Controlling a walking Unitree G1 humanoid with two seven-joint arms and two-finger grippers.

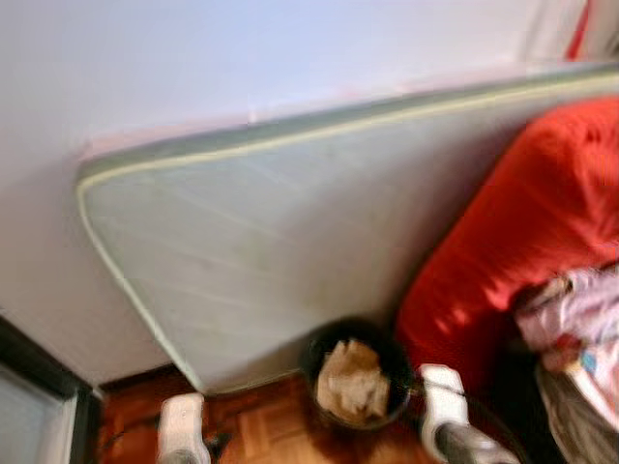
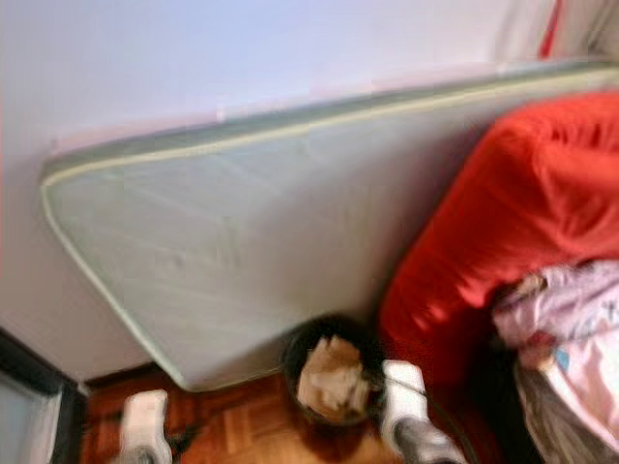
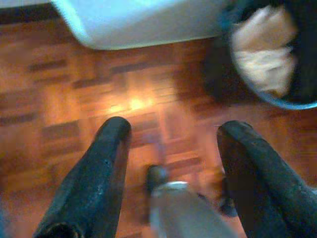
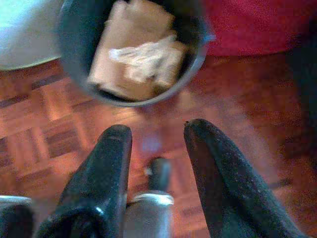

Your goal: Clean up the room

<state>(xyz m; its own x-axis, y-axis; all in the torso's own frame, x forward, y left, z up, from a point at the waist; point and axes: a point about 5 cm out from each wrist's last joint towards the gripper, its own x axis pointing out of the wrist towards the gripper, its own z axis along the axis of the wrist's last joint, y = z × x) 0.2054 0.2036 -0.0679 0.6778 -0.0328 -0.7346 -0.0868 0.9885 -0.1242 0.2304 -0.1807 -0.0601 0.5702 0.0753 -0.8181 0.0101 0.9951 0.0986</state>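
Note:
A dark round bin [image 1: 356, 377] stands on the parquet floor against a leaning mattress, with crumpled brown paper [image 4: 138, 49] inside it. My left gripper [image 3: 171, 134] hangs open over bare parquet, the bin [image 3: 277, 54] off to one side of it. My right gripper [image 4: 156, 134] is open too, with nothing between its fingers, just short of the bin's rim [image 4: 148, 101]. In the head views both silver wrists [image 1: 182, 425] [image 1: 443, 406] show at the bottom edge, one on each side of the bin.
A pale green mattress [image 1: 290, 242] leans against the white wall. A red beanbag [image 1: 522, 232] sits right of the bin, with pink and white clothes [image 1: 580, 319] heaped on it. A dark-framed panel [image 1: 34, 396] stands at the far left.

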